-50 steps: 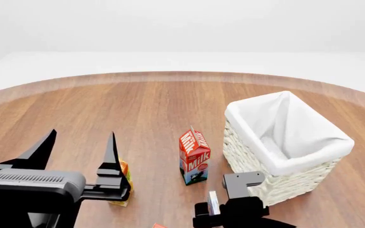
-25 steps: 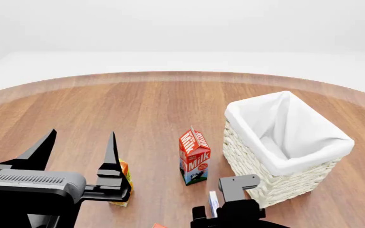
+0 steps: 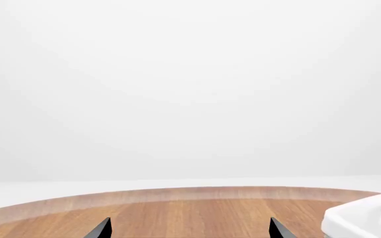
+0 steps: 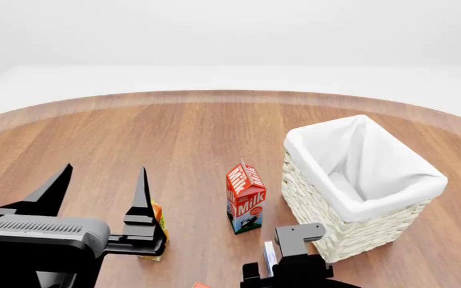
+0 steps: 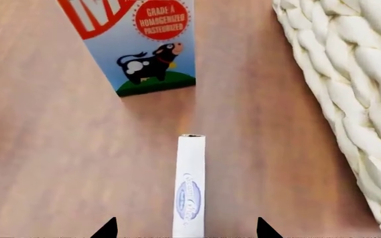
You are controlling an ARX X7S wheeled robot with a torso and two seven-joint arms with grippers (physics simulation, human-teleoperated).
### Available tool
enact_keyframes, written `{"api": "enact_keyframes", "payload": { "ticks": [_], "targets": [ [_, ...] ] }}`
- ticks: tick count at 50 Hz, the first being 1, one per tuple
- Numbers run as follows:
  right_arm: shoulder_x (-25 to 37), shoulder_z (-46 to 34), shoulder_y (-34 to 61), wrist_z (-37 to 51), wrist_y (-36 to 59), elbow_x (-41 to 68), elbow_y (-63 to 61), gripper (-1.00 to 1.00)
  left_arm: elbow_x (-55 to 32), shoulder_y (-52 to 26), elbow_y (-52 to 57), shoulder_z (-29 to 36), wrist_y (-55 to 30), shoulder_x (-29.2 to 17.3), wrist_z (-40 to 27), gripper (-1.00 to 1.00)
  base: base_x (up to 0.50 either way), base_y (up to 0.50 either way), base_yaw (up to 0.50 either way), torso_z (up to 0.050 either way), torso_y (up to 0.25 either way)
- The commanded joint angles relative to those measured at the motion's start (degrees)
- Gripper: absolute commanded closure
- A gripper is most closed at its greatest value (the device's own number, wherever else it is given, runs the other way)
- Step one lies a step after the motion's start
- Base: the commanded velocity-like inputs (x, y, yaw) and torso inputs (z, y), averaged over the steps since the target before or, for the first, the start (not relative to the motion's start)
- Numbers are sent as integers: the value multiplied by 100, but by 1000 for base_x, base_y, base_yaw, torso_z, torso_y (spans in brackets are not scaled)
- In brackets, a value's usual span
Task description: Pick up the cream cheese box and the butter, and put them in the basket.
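The cream cheese box is a thin white box standing on its edge on the wood, between the milk carton and the basket; it also shows in the head view. My right gripper is open, one fingertip on either side of the box, neither touching it. The basket, white wicker with a cloth liner, stands just right of it. Only a red-orange corner of the butter shows at the bottom edge of the head view. My left gripper is open and empty, held above the table at the left.
A red-and-white milk carton stands upright just beyond the cream cheese box, close in the right wrist view. An orange juice carton is partly hidden behind my left gripper. The basket's wicker wall is close beside my right gripper.
My right gripper has shifted slightly left and lower, nearer the cream cheese box. The left arm and the objects have not moved.
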Motion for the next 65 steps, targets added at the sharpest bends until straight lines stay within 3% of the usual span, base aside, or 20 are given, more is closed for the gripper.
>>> {"api": "enact_keyframes", "payload": {
  "ticks": [1,39,40,65],
  "targets": [
    [-4,-51,19,-40,-93,-24,163,-100,53,6,-25,82,63,-18,-9,-100,0,0,0,0,0],
    [-60,-339,108,-115,-318,-156,607,-100,-93,-36,-50,123,243,-176,-128,-100,0,0,0,0,0],
    [-54,-327,97,-94,-309,-146,575,100,-85,-35,-57,130,250,-176,-125,-100,0,0,0,0,0],
    [97,-254,55,282,-48,9,-235,100,-87,-10,-63,165,358,-267,-194,-100,0,0,0,0,0]
  ]
}}
